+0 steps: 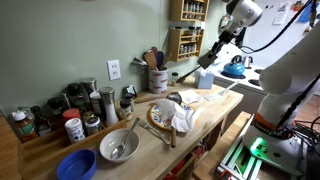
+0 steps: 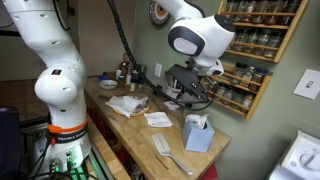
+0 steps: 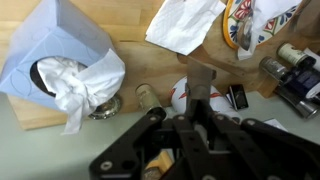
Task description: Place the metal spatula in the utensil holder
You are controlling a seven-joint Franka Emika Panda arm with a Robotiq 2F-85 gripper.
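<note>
The utensil holder [image 1: 158,80] is a cream-white crock at the back of the wooden counter, with brown wooden spoons standing in it. My gripper [image 1: 206,58] hangs above the counter, off to the right of the crock and apart from it, near the blue tissue box [image 1: 205,79]. In the wrist view the gripper [image 3: 200,102] is shut on the metal spatula [image 3: 200,78], whose flat grey blade sticks out past the fingertips. The crock is in the wrist view. In an exterior view the gripper [image 2: 192,88] hovers over the counter's back edge.
A plate with a white cloth [image 1: 170,115], loose utensils [image 1: 160,135], a grey bowl with a spoon [image 1: 118,147] and a blue bowl [image 1: 76,165] sit on the counter. Spice jars [image 1: 60,118] line the back. A spice rack [image 1: 188,30] hangs on the wall. A napkin [image 3: 185,25] lies below the gripper.
</note>
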